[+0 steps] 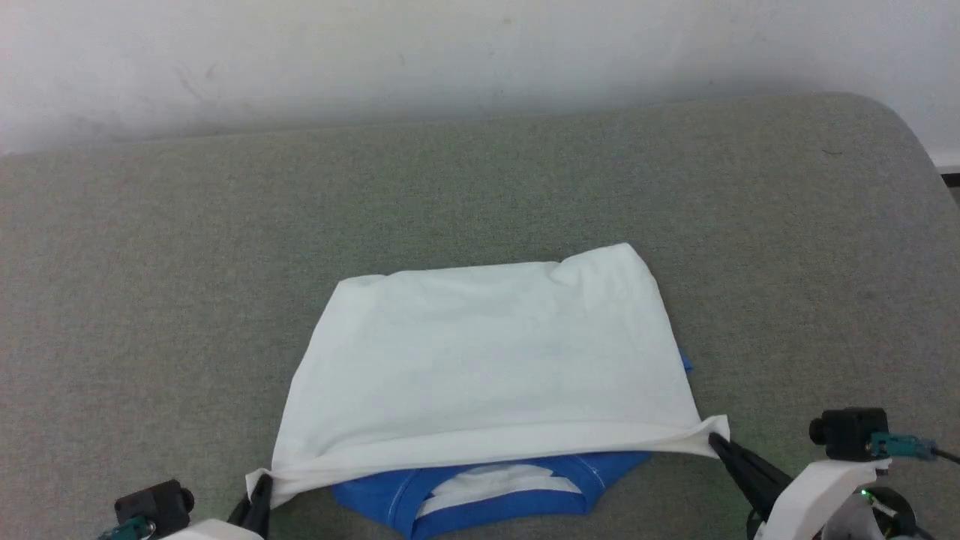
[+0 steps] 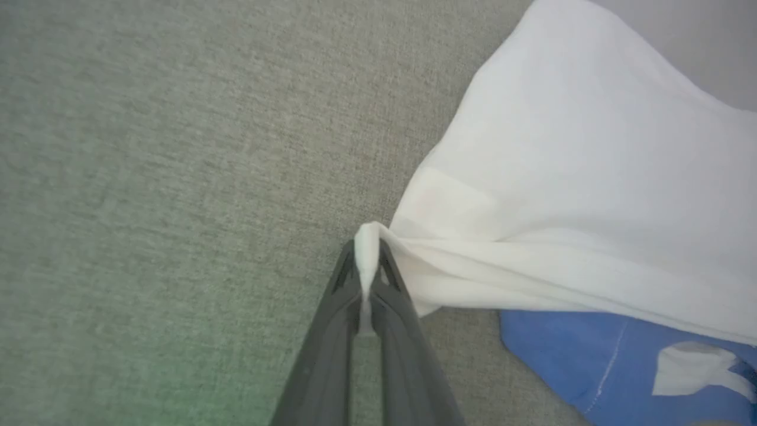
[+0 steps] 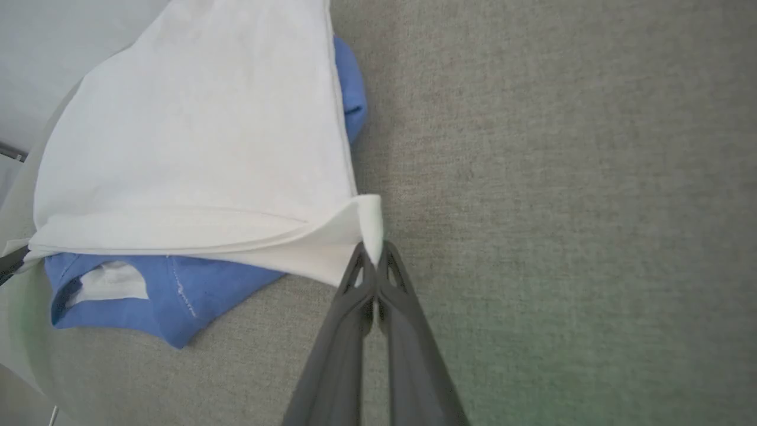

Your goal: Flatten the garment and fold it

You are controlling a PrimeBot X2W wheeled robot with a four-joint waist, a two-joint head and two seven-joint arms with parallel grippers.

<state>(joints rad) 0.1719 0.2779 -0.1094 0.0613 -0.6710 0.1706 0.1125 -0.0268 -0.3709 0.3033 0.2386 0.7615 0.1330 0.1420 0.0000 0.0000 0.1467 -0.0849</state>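
Observation:
The garment (image 1: 487, 360) lies on a grey-green fabric surface, its white body folded over toward me and stretched into a rough rectangle. Its blue collar area (image 1: 480, 495) sticks out from under the near white edge. My left gripper (image 1: 259, 491) is shut on the near left corner of the white fabric; in the left wrist view the corner (image 2: 365, 248) is pinched between the dark fingers. My right gripper (image 1: 716, 442) is shut on the near right corner (image 3: 371, 228). The white edge hangs taut between both grippers, slightly above the collar. A bit of blue sleeve (image 1: 685, 361) peeks out at the right side.
The grey-green cushioned surface (image 1: 187, 300) spreads wide on all sides of the garment. A pale wall (image 1: 450, 52) runs behind it. The surface's rounded corner (image 1: 892, 120) is at the far right.

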